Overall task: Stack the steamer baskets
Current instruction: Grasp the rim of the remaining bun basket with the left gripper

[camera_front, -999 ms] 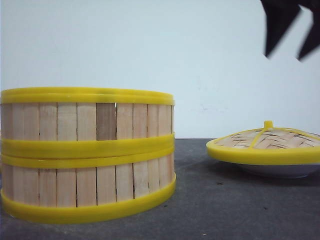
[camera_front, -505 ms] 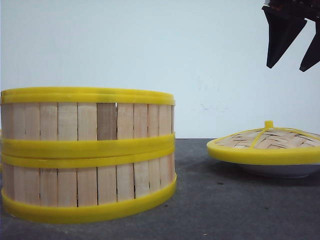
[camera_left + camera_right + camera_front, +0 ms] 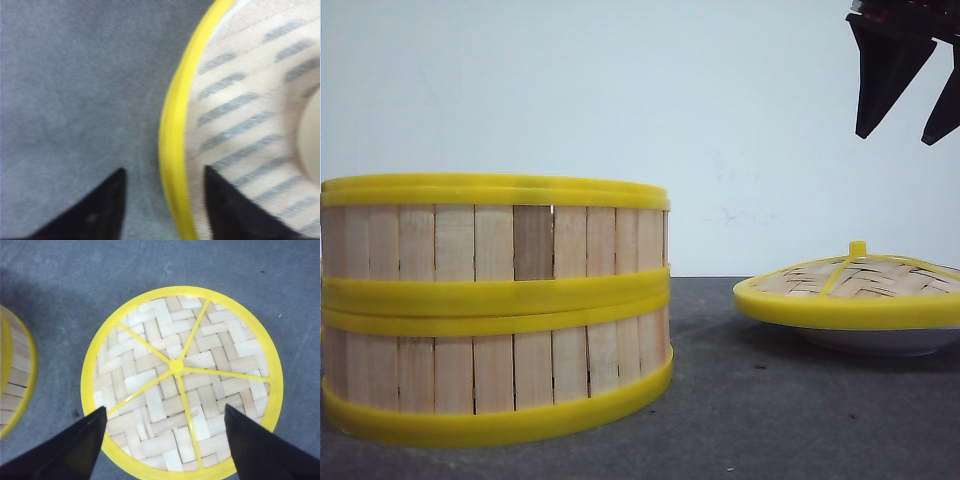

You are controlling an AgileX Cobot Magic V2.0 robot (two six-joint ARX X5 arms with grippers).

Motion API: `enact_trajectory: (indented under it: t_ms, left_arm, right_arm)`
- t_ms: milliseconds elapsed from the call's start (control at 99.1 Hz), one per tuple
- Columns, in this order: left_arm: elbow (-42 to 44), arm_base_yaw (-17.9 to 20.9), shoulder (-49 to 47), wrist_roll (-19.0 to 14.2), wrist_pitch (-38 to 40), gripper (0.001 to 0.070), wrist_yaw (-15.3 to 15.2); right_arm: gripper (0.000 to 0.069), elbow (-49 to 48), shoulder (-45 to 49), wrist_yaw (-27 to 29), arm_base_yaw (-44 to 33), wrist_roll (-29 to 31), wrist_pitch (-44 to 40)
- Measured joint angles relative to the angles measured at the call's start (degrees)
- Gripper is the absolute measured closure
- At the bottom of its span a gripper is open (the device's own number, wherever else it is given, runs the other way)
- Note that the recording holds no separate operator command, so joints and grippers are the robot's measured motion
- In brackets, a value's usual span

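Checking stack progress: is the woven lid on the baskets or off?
Off. The lid rests on a white plate, beside the stacked baskets.

Bare test bench: grey mat (image 3: 770, 400), blank white wall (image 3: 620, 90).

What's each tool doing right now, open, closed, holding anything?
Left tool: open, empty, fingers either side of a steamer basket's yellow rim.
Right tool: open, empty, above the woven lid.

Two steamer baskets (image 3: 495, 310) stacked upright.
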Motion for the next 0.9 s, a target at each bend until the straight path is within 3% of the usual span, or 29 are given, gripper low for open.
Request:
enact_trajectory:
  t_ms: [111,222,454,626,898]
  left_arm:
    - [0.2,-0.2,0.0,-0.1,0.3,0.0619,0.2]
    - [0.5,0.0,0.0,-0.4,0.3,0.0671,-0.2]
    - [4.3,0.1,0.0,-0.2,-3.3,0.0684,-0.2]
    - [13.3,1.0,0.0,2.6,-11.2,0.0684,0.3]
    - [30.1,2.1,-0.1,5.0,-25.2,0.0684,6.2]
  right_arm:
    - [0.0227,0.0,0.0,0.0,0.0,0.3,0.0]
    - [0.0227,0.0,0.0,0.0,0.0,0.4,0.0]
    - [0.0227,0.0,0.0,0.0,0.8,0.5,-0.3]
    - [0.0227,0.0,0.0,0.0,1.2,0.5,-0.9]
    - [0.0227,0.0,-1.0,0.0,1.2,0.4,-1.4]
